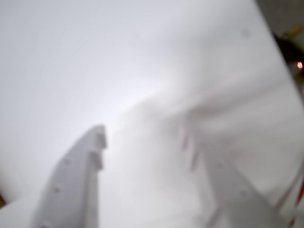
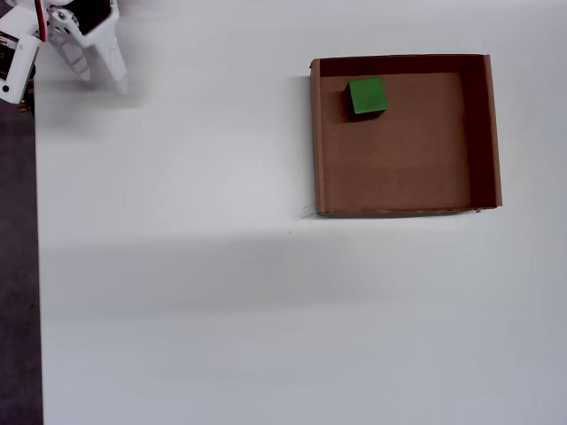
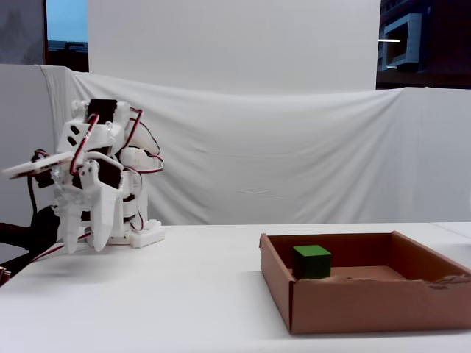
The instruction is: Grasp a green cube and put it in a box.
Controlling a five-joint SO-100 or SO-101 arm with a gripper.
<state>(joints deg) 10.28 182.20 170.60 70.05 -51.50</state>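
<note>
The green cube (image 2: 367,96) lies inside the brown cardboard box (image 2: 316,142), on its floor near the far left corner in the overhead view. In the fixed view the cube (image 3: 312,261) shows above the box's front wall (image 3: 368,301). My white gripper (image 2: 99,81) hangs far off at the table's top left corner, pointing down just above the surface (image 3: 85,248). It is open, with nothing between its fingers. The wrist view is blurred and shows only the two spread fingers (image 1: 145,142) over white table; neither cube nor box appears there.
The arm's base (image 3: 140,235) stands at the left back of the white table. A white cloth backdrop (image 3: 294,147) hangs behind. The table's left edge borders a dark strip of floor (image 2: 18,266) in the overhead view.
</note>
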